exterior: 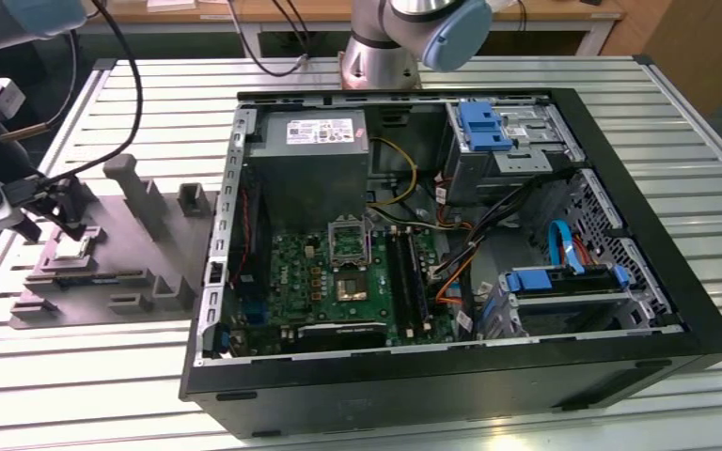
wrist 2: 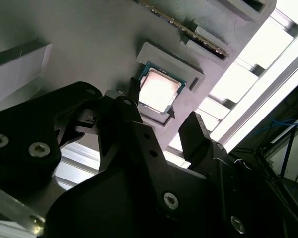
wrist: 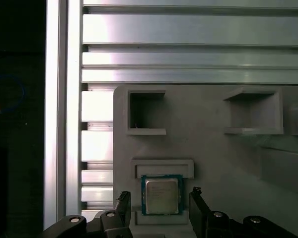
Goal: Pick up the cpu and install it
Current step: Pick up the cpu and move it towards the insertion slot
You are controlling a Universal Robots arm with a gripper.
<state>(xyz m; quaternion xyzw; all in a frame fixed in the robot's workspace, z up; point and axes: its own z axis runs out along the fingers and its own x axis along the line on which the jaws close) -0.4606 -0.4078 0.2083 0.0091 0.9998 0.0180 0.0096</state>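
Lab; slatted bench (exterior: 86,376); opened computer (exterior: 436,385)

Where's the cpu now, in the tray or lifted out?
In the grey tray: the cpu lies flat in its recess, the open gripper straddling it.

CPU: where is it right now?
In both wrist views the cpu lies in a pocket of the grey tray, flanked by the open tool. That tray lies at the exterior view's left.

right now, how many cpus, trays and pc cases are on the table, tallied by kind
cpu: 1
grey plastic tray: 1
open pc case: 1
total: 3
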